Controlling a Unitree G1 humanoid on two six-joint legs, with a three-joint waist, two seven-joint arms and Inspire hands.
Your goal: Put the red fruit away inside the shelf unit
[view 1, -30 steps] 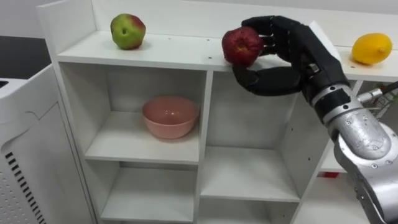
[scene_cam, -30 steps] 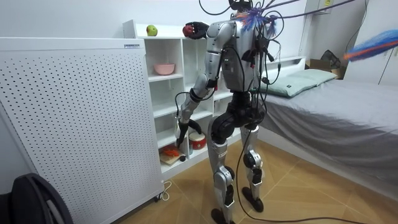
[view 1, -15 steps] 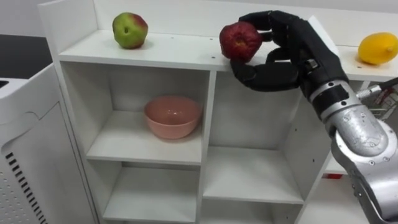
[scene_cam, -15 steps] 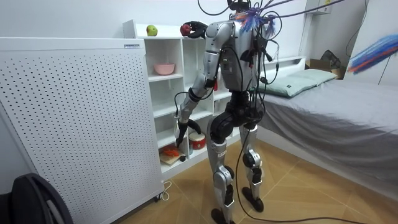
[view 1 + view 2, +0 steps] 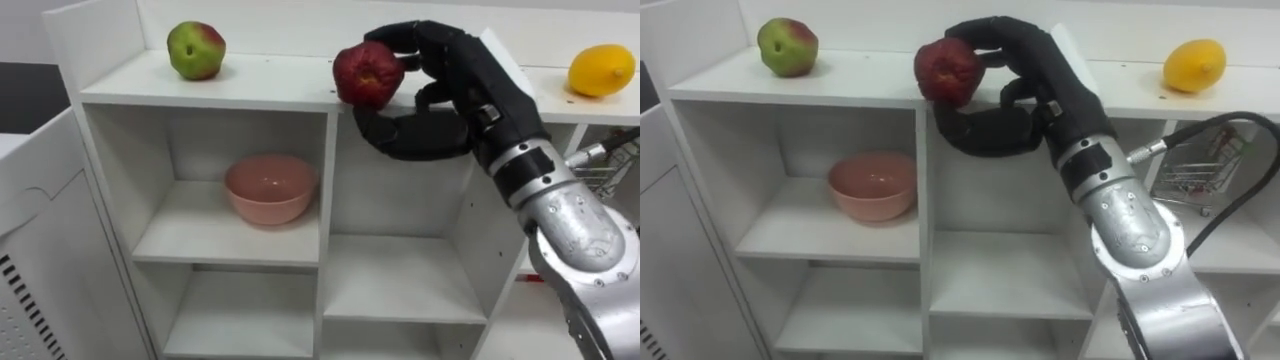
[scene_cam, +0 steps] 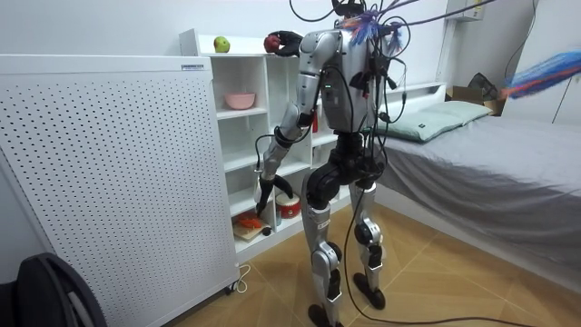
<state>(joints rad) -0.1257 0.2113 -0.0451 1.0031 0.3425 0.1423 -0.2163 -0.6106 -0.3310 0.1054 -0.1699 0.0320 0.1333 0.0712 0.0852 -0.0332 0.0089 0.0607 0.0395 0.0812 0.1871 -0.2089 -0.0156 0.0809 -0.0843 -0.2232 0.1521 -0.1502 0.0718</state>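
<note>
Picking-up step. My right hand (image 5: 455, 85), fingers and thumb curled round the red apple (image 5: 368, 74), holds it at the top shelf's (image 5: 250, 88) front edge, upper centre of frame. Next, I judge: carry it down to the pink bowl on the shelf below, then let go.

No writing could be read anywhere; the small label (image 6: 193, 66) on the white perforated panel (image 6: 109, 173) was too tiny to make out.

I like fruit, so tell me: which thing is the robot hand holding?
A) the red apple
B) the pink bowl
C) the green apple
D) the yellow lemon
A: the right robot hand has its fingers curled round the red apple at the top shelf's front edge.
</note>
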